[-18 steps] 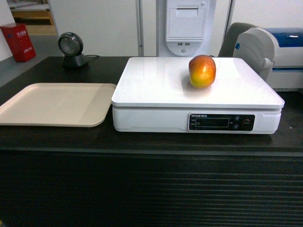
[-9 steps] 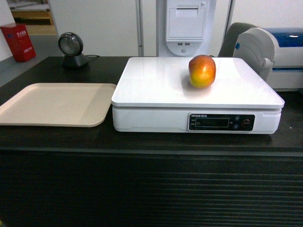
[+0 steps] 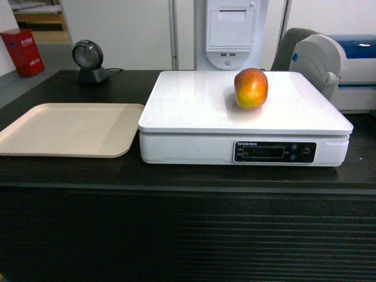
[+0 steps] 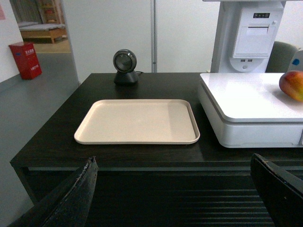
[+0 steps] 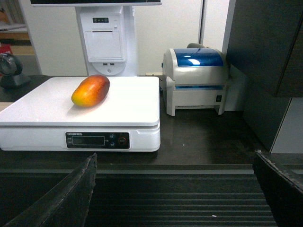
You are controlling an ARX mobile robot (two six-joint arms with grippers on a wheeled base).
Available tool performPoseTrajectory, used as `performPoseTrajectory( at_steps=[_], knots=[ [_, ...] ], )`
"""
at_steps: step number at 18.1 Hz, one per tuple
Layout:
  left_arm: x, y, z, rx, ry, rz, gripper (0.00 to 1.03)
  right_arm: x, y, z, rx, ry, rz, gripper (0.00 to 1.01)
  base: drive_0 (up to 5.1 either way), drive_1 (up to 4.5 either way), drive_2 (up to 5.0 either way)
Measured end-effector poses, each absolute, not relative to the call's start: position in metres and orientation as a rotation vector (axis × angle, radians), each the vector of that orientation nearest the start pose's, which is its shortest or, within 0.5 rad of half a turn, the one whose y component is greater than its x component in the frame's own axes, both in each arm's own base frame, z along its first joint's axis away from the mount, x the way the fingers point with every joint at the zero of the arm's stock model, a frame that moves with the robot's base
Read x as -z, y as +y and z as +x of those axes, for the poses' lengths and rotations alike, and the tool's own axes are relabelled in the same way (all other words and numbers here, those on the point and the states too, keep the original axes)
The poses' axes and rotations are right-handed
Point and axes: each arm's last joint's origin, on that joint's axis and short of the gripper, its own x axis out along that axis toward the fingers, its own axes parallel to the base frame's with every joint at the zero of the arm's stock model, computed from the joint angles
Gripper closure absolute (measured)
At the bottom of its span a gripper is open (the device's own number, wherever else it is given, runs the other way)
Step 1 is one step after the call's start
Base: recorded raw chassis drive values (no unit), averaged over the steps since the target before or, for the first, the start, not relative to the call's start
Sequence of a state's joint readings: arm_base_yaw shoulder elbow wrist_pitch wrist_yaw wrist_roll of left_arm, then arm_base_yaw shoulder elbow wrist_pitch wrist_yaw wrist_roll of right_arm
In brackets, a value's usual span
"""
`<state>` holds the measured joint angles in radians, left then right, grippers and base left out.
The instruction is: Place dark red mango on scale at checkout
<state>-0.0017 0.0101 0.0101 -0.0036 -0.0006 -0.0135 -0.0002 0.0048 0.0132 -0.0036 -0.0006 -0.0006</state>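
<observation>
The dark red mango (image 3: 251,88) lies on the white top of the scale (image 3: 194,106), toward its back right; its near end is orange-yellow. From the right wrist the mango (image 5: 91,90) rests on the scale (image 5: 132,106) lengthwise, untouched. The left wrist sees the mango (image 4: 292,84) at the frame's right edge on the scale (image 4: 246,101). The scale stands on the dark checkout (image 3: 188,235) with its ribbed front. My left gripper (image 4: 173,163) and right gripper (image 5: 175,163) both hang open in front of the counter's face, nothing between their fingers. Neither gripper shows in the head view.
A flat beige tray (image 3: 67,129) lies left of the scale. A round black scanner (image 3: 89,60) stands at the back left. A white receipt terminal (image 3: 231,32) rises behind the scale, and a grey-and-blue label printer (image 5: 195,80) sits to its right. A red box (image 3: 22,53) stands on the floor.
</observation>
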Motion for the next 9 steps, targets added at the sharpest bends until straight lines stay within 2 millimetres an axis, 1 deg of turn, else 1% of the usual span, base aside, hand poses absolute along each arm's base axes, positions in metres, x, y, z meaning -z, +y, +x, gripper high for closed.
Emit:
performPoseTrajectory(
  at_steps=[9],
  knots=[
    [-0.1661, -0.0002, 0.0977, 0.002, 0.001, -0.014, 0.05, -0.1675, 0.0000, 0.0972, 0.000, -0.007, -0.001, 0.03, 0.0, 0.00, 0.0]
  ],
)
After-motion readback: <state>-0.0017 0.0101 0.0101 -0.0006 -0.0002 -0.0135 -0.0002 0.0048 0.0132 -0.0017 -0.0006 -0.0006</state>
